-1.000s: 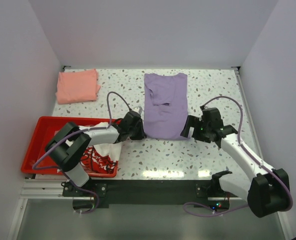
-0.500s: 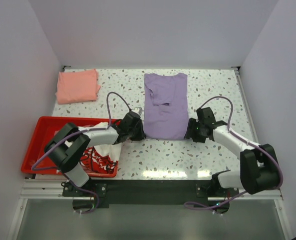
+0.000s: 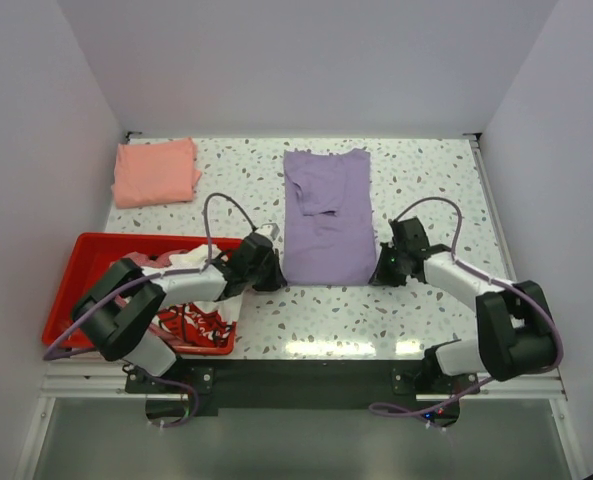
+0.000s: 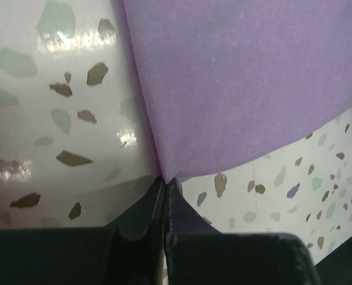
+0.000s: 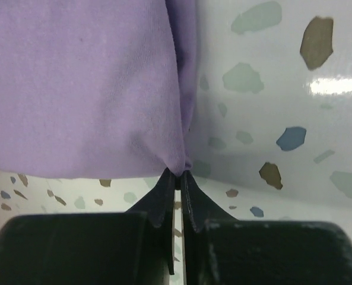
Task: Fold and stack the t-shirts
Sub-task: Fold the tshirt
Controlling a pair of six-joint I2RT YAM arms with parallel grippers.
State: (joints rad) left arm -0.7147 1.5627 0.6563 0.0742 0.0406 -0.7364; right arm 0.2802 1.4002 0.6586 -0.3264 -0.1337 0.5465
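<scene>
Speckled terrazzo tabletop, flat lavender-purple cloth t-shirt at centre, left gripper and right gripper each pinching a near hem corner

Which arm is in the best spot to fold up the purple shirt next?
Neither wins, probably both together: the left tool is shut on the near left corner of the purple shirt, the right tool is shut on its near right corner, so they can lift the hem evenly.
</scene>
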